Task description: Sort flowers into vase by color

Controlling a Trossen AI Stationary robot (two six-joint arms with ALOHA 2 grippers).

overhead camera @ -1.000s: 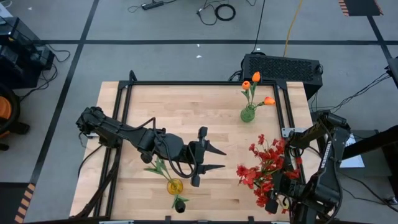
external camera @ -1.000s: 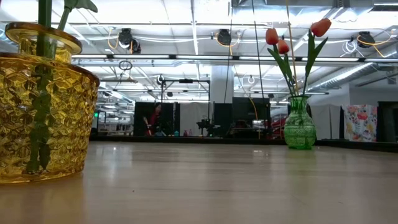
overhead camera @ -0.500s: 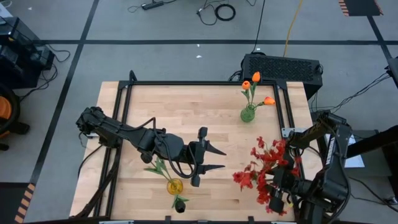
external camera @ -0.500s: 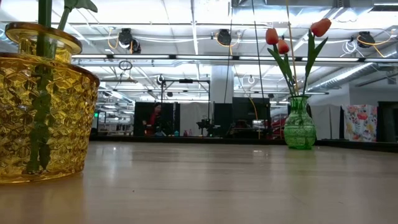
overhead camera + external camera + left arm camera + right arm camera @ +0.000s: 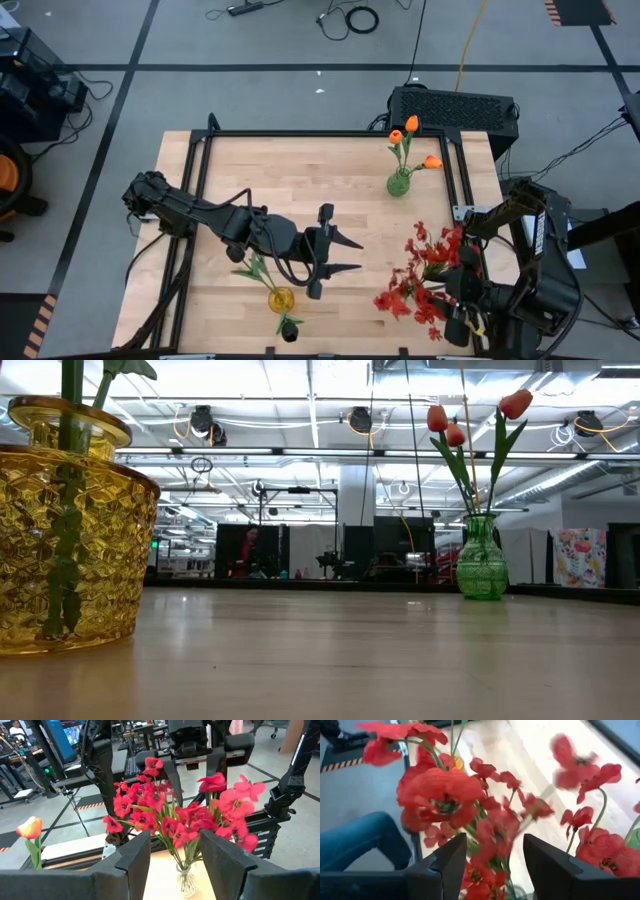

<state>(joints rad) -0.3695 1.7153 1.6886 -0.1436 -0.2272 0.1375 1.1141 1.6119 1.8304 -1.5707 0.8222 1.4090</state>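
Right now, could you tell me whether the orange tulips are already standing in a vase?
Yes, in and upright: the orange tulips rise on green stems from the green vase, which stands on the table.

- No legible text, label, brand, number or sign appears in any view.
- Screens in the background room are too blurred and too small to read.

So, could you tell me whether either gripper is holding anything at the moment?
Nothing is held: the left gripper hangs open mid-table, the right gripper open by the red flowers.
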